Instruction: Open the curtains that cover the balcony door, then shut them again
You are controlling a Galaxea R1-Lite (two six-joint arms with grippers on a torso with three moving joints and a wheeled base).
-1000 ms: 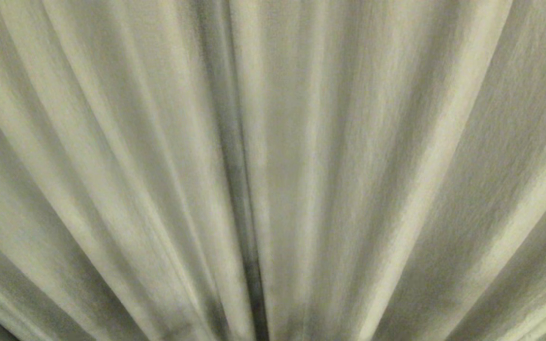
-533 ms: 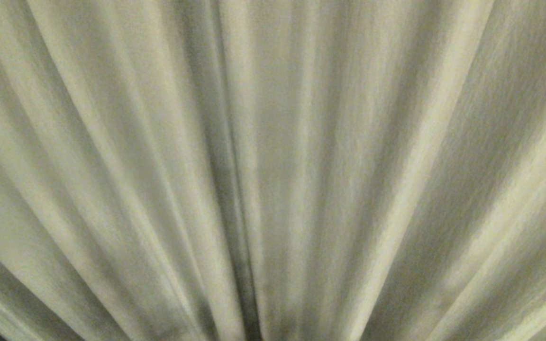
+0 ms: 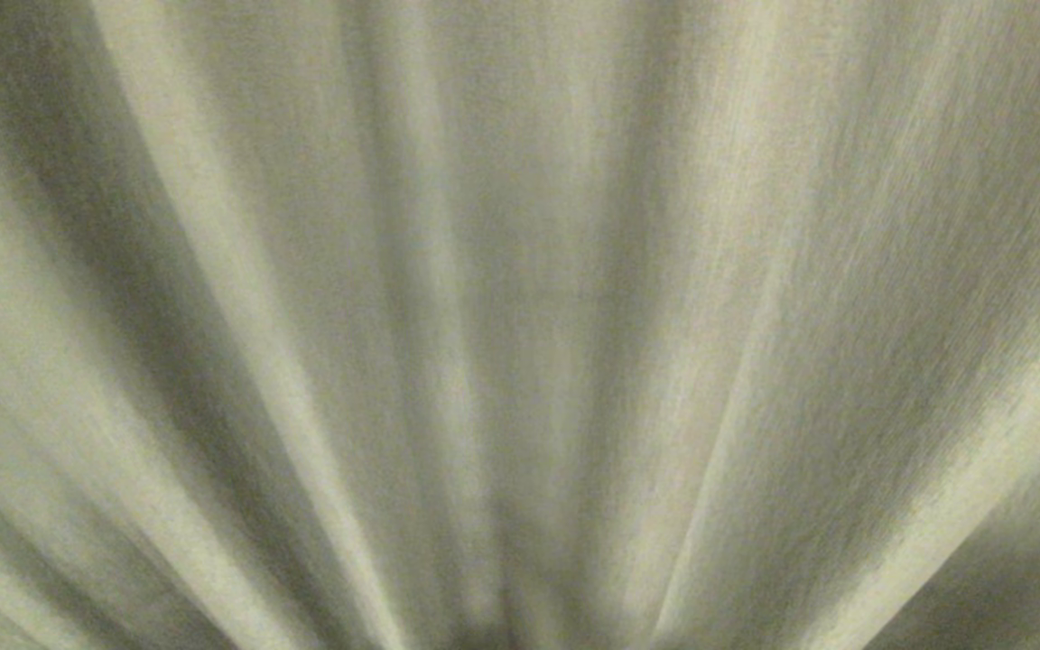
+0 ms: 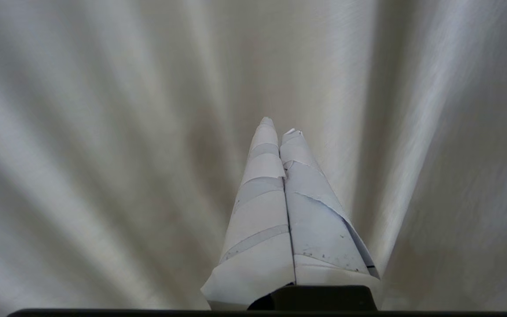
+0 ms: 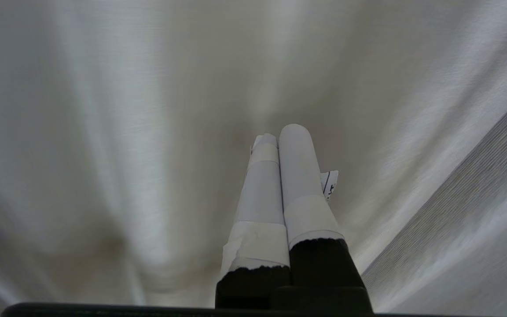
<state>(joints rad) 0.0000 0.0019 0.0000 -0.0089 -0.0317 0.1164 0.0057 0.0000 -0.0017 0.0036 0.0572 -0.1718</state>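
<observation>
Where pleats fan out, curtains (image 3: 520, 271) show fine woven cream fabric.

Setting: most likely a furnished indoor room, though its kind cannot be told. Every view is filled by the curtains (image 3: 520, 298), cream-beige fabric of fine weave hanging in long vertical pleats. At one edge of the right wrist view lies a grey ribbed surface (image 5: 469, 211), its nature unclear.
</observation>
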